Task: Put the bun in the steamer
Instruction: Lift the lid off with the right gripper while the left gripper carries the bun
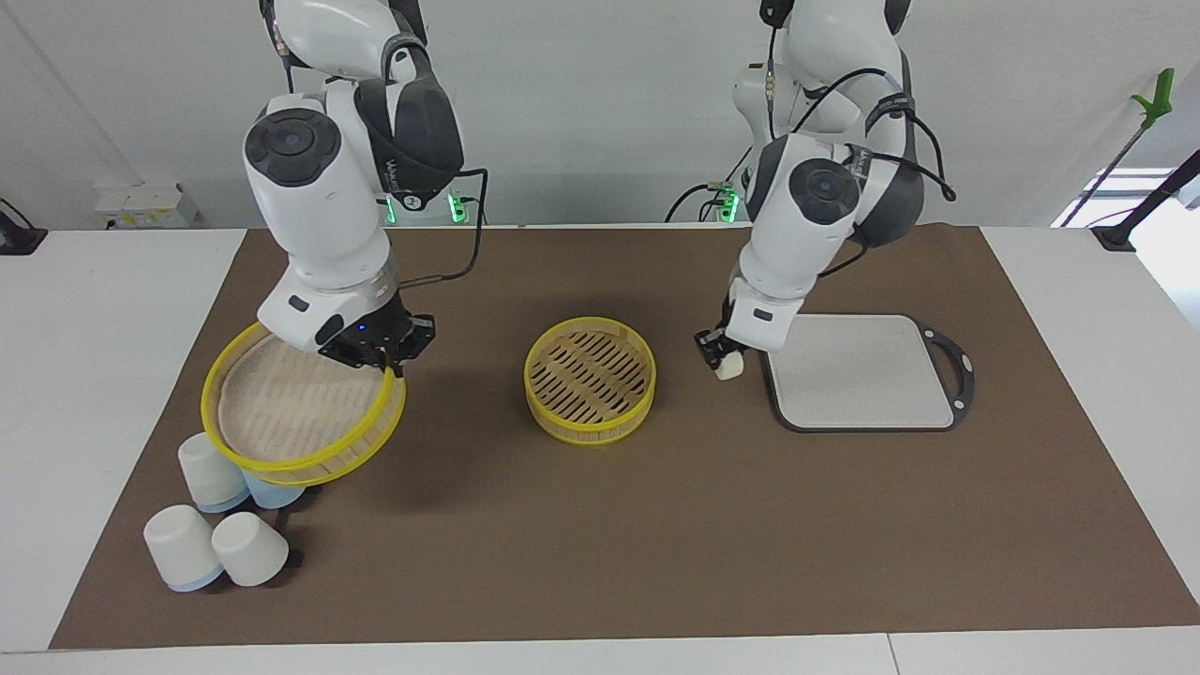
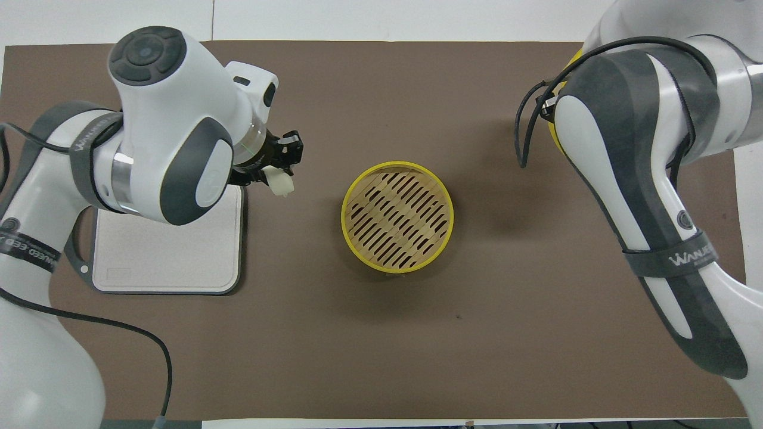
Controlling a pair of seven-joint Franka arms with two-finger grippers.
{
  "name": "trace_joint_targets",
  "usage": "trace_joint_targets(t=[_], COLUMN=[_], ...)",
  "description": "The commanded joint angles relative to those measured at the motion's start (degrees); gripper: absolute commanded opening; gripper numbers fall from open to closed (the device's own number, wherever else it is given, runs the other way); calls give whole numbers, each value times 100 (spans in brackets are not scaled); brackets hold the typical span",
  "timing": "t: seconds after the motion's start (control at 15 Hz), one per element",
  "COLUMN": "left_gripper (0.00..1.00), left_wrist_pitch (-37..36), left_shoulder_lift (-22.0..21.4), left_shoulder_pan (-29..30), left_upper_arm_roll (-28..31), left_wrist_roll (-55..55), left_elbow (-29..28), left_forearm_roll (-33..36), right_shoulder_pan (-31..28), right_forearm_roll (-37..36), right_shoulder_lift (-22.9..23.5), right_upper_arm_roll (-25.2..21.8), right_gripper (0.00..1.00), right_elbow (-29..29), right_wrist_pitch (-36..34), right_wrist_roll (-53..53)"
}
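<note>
The bun (image 1: 728, 367) is gripped by the left tool (image 1: 720, 356) above the desk (image 1: 712, 525), between the board (image 1: 867, 370) and the open steamer (image 1: 590, 379) at mid-desk. The lid (image 1: 302, 412) is clamped by the right tool (image 1: 386, 360), held over the cups (image 1: 214, 525) near the desk's corner.

One bun (image 1: 728, 366) – one steamer (image 1: 589, 386) – four cups (image 1: 248, 549).

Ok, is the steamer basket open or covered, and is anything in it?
Open and empty: the steamer shows a bare slatted floor, and its lid hangs from the right gripper over the cups.
</note>
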Motion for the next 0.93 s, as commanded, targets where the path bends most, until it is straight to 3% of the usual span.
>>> trace_joint_targets(t=[0.0, 0.13, 0.6, 0.87], left_gripper=[40, 40, 41, 41], left_wrist_pitch=[-240, -74, 804, 911], left_shoulder_lift=[1033, 1310, 1337, 1223], left_shoulder_pan=[-619, -867, -1306, -1526], left_upper_arm_roll=[141, 133, 124, 115], left_wrist_roll=[-827, -1059, -1051, -1033], left_elbow=[1198, 1361, 545, 131], left_forearm_roll=[-106, -80, -45, 35], right_shoulder_pan=[-134, -213, -213, -205], right_forearm_roll=[-39, -30, -21, -21], right_shoulder_lift=[-350, -517, -596, -701], right_upper_arm_roll=[76, 76, 76, 76], right_gripper=[0, 0, 0, 0], right_elbow=[-537, -932, -1153, -1371], right_wrist_pitch=[194, 483, 581, 720], right_wrist_roll=[-164, -270, -287, -287])
